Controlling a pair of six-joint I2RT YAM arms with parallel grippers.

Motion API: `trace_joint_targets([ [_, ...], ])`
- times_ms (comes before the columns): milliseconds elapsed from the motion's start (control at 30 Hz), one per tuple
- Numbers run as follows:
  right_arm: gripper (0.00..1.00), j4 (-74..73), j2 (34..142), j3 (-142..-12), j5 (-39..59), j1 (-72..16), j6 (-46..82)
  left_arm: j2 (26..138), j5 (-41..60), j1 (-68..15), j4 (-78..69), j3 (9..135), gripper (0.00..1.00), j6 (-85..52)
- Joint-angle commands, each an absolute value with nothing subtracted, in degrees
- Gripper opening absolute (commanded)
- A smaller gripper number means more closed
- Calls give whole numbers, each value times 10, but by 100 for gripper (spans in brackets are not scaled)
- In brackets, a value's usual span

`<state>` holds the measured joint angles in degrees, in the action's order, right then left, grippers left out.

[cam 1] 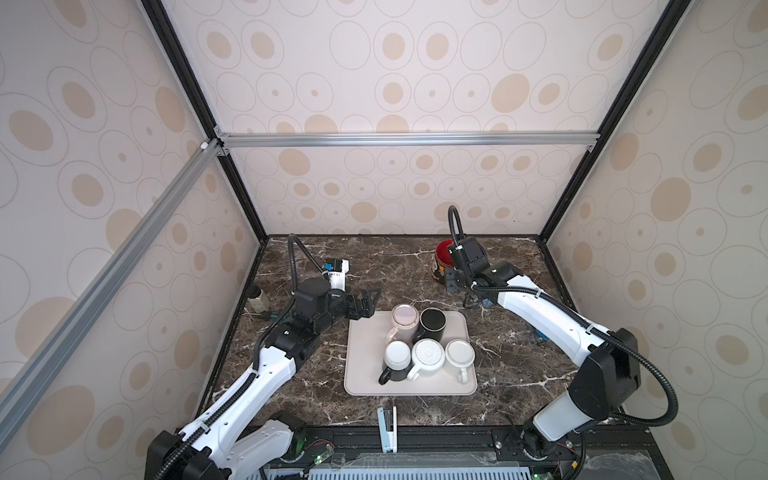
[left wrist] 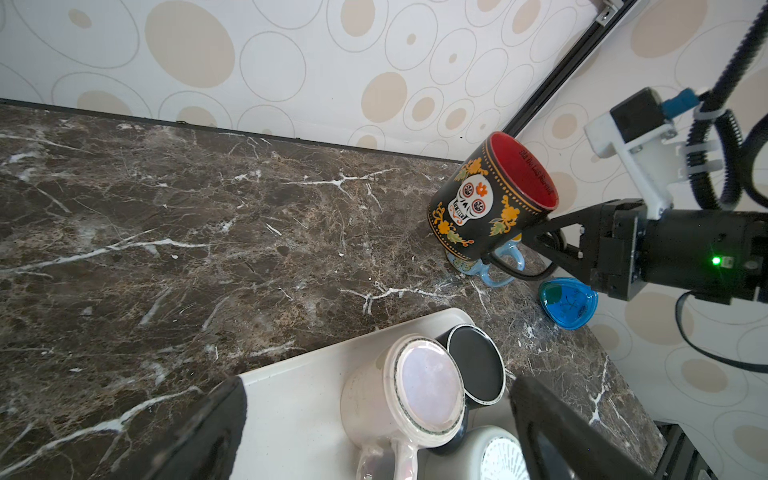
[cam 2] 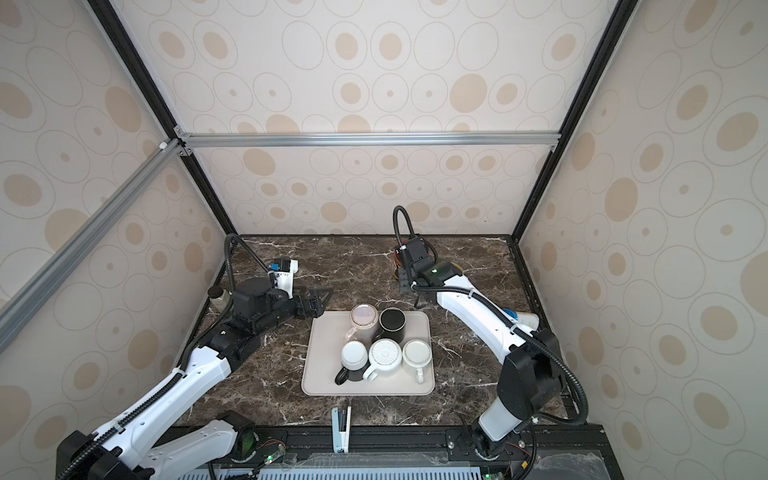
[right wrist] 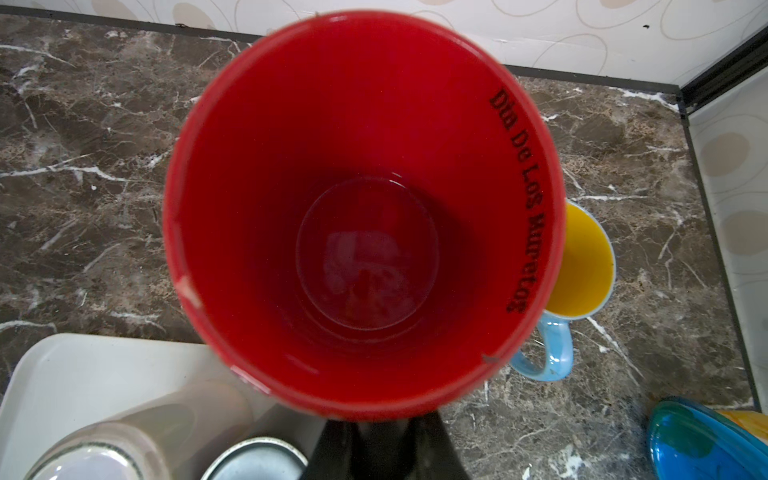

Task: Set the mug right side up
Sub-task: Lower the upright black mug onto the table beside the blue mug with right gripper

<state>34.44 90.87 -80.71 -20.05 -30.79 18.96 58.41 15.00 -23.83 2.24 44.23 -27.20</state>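
Found the skull mug (left wrist: pixel 486 203) off the tray (cam 1: pixel 361 386), at the far right part of the bench (cam 1: pixel 395 270), near the back edge. Saw it mouth up but tilted, red inside and black outside. Could not judge any contact between its base and the bench. Noted the right gripper (left wrist: pixel 535 240) with fingers pressed together on the black handle of this mug, reaching in from the side of the right edge.

Noted just beside the skull mug a blue mug (right wrist: pixel 582 266) with yellow inside, upright on the bench. Saw a blue translucent plastic piece (left wrist: pixel 567 301) near the right edge, apart from both mugs.

Found the left gripper (cam 1: pixel 368 305) with fingers spread wide, just at the far left corner of the tray.

Counted five mugs on the tray, all base up. Along the far edge, a pinkish mug (cam 1: pixel 402 318) and a black mug (cam 1: pixel 433 322), touching each other. In the near row, a dark mug with white base (cam 1: pixel 397 357), a white ribbed mug (cam 1: pixel 428 355) and a plain white mug (cam 1: pixel 459 355). Saw a stapler (cam 1: pixel 387 428) at the near edge of the bench.
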Motion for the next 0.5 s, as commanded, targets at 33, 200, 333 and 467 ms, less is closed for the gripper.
trace_joint_targets([
  [33,0,278,898,-802,-214,-287,187,577,147,-235,16,437,100,-274],
  [200,0,275,918,-798,-209,-276,186,577,148,-235,15,427,100,-279],
  [333,0,263,935,-792,-195,-270,192,573,145,-236,20,425,100,-278],
  [467,0,254,953,-792,-193,-269,196,573,141,-236,21,424,100,-277],
])
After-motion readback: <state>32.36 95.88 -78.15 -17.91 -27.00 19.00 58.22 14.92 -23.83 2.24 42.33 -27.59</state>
